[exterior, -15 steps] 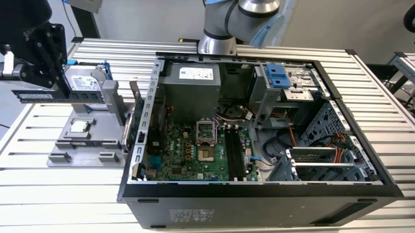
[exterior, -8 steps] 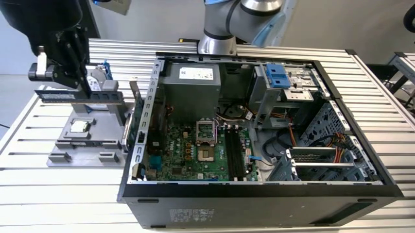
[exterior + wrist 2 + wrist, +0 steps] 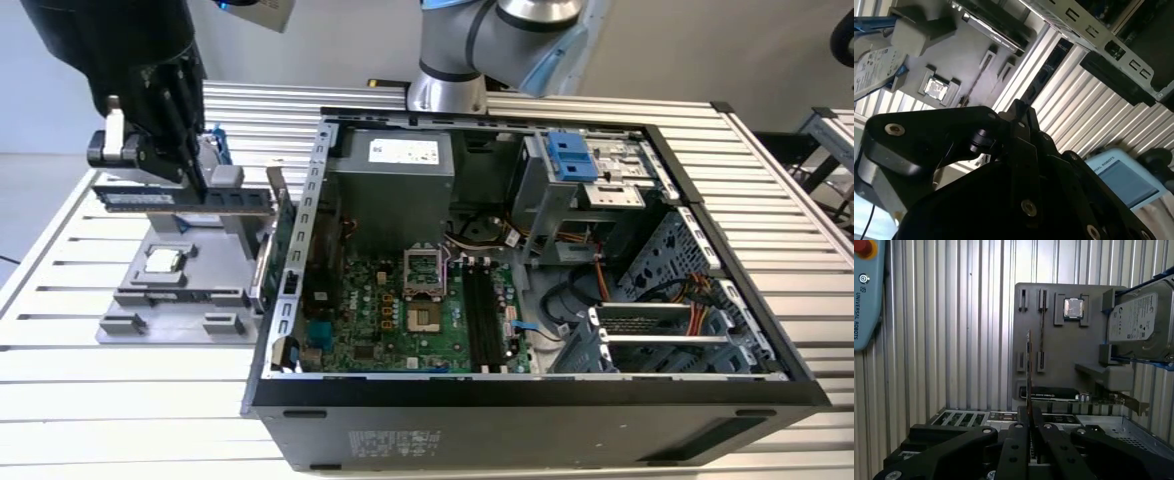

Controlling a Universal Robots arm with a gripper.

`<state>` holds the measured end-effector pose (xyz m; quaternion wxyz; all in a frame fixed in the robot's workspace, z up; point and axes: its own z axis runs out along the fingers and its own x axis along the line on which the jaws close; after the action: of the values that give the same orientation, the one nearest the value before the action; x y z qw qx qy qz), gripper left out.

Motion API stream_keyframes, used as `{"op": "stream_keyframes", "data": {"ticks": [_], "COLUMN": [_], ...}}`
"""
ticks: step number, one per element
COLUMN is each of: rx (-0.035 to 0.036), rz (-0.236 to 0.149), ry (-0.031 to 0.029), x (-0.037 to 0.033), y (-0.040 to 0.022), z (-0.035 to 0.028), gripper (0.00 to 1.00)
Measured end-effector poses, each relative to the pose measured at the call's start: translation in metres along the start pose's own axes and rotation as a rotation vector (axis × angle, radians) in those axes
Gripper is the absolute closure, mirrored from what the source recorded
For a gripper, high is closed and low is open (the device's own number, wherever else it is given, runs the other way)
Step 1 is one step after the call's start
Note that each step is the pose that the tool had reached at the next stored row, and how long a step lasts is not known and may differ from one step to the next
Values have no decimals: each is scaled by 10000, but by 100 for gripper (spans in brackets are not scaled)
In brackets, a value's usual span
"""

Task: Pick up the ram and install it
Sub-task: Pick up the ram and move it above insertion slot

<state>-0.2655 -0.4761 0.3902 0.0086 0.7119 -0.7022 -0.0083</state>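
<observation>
The ram (image 3: 144, 198) is clamped between the fingers of the black gripper (image 3: 195, 186), which are closed on the board's two flat faces. The grip is taken near the middle of the stick, and the rest of the stick juts out on both sides. The board is held on edge with its long axis level, roughly parallel to the far edge of the slatted aluminium table (image 3: 80, 420). It is held over the near part of the grey fixture plate (image 3: 174, 300), which is set near the table's edge on the exterior view's left.

In the first wrist view the ram (image 3: 1029, 365) is seen edge-on as a thin line running straight out from the gripper (image 3: 1030, 416), just beside the plate's long narrow slot (image 3: 1042, 325) and not in it. A CPU chip (image 3: 1073, 308) is seated in its pocket on the plate, and a hard drive (image 3: 1138, 320) with blue brackets is stood at the plate's far end. The open computer case (image 3: 694, 215) is set beside the plate, and its motherboard memory slots (image 3: 483, 325) are well apart from the ram.
</observation>
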Motion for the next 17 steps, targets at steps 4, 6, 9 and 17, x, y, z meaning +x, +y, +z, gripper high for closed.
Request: {"op": "stream_keyframes", "data": {"ticks": [4,6,9,17], "rx": [0,0,-1,0], "rz": [-1,-1,-2,-7], "ry": [0,-4,-21,-37], "x": [2,3,5,9], "y": [-141,-233,-362,-685], "z": [-4,-5,-9,-16], "gripper": [100,100,100,100]}}
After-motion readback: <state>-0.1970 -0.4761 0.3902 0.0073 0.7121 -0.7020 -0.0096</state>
